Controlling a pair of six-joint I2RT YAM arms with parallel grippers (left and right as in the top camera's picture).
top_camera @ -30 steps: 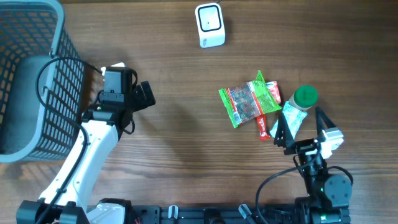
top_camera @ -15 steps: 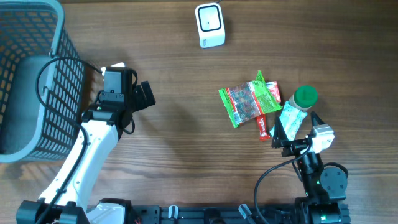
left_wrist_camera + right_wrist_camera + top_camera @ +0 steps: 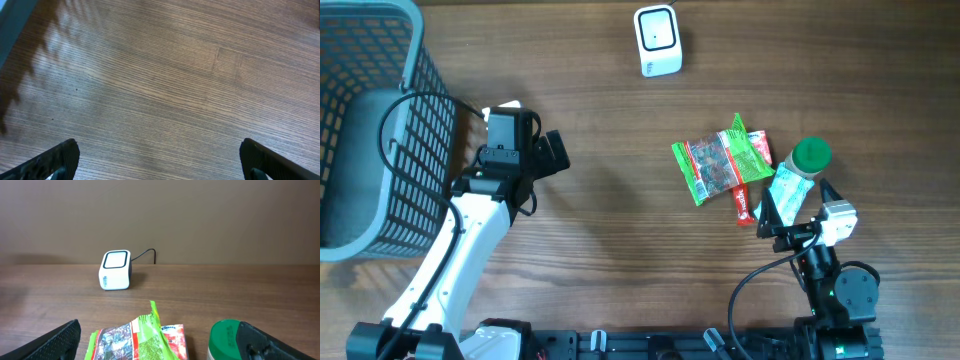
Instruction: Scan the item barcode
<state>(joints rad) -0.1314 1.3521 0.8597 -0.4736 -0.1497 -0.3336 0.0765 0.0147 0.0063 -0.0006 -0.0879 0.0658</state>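
Grey mesh basket upper left of overhead. Left gripper beside it, spread wide over bare wood, holding nothing. Right gripper lower right, also spread, fingers this side of green-capped bottle, not clamped. Snack packet just left of bottle. White scanner top centre.

The table filled the view, grid shadow at upper left; the left gripper's black fingertips stood wide apart below
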